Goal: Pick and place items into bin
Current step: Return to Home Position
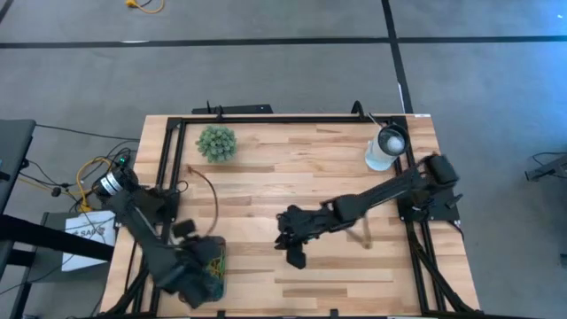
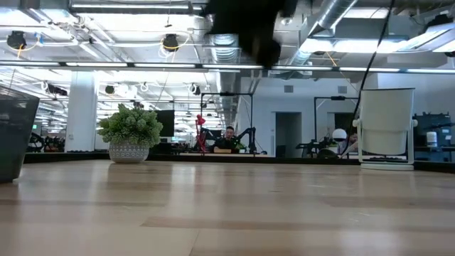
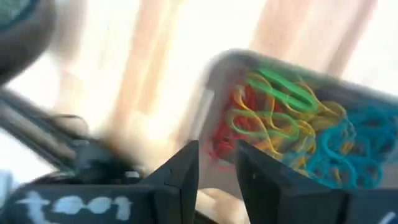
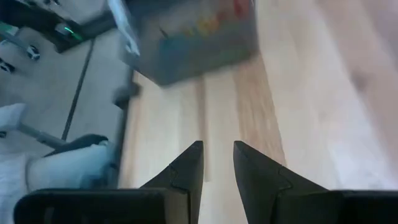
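The bin (image 4: 186,53) sits at the near-left corner of the counter (image 4: 298,93). It holds a heap of rubber bands (image 3: 280,118): green, yellow, red and blue-grey loops tangled together.

The left hand (image 3: 216,169) hangs just above the bin, at the edge nearest the red bands. Its fingers are a narrow gap apart with nothing between them. The right hand (image 4: 217,150) is out over the bare middle of the counter, well to the right of the bin and pointing towards it. It too is parted only a little and empty.

From above, no loose band can be made out on the counter outside the bin, though loops this thin could easily escape that view.

With both hands empty and the bands gathered in the bin, the sorting looks finished or close to it. The step in hand is most likely the retreat to the rest pose.

For the left arm, that calls for a lift straight up from the bin before it folds back, so the fingers neither catch the rim nor drag a loop out. The right arm has open counter between itself and the bin and can simply draw back towards its own base on the far side from the bin.
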You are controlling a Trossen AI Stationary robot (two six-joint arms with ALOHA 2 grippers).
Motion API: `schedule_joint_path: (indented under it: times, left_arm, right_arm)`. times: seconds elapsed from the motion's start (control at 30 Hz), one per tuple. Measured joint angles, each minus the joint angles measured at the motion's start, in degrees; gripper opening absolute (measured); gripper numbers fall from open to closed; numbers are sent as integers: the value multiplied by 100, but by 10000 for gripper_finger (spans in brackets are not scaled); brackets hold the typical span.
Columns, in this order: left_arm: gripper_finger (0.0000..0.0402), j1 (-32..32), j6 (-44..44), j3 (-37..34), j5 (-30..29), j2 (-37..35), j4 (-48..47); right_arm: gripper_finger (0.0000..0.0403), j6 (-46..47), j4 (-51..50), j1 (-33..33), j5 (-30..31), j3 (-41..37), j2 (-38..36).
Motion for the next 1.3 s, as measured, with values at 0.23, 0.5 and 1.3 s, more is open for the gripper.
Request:
schedule_joint_path:
  times: [0.23,0.5,1.3]
  left_arm:
    - [90,-844,-46,1029,-2296,-852,-28]
    - [90,-2012,-103,251,-4631,-2334,-66]
    - [90,187,7675,-3261,-2039,-4399,7537]
  right_arm:
    - [82,-473,-1316,613,1380,8,-1764]
    - [82,-228,-3419,2097,4138,9,-3504]
    - [82,2689,-3373,5333,7602,-3101,-5015]
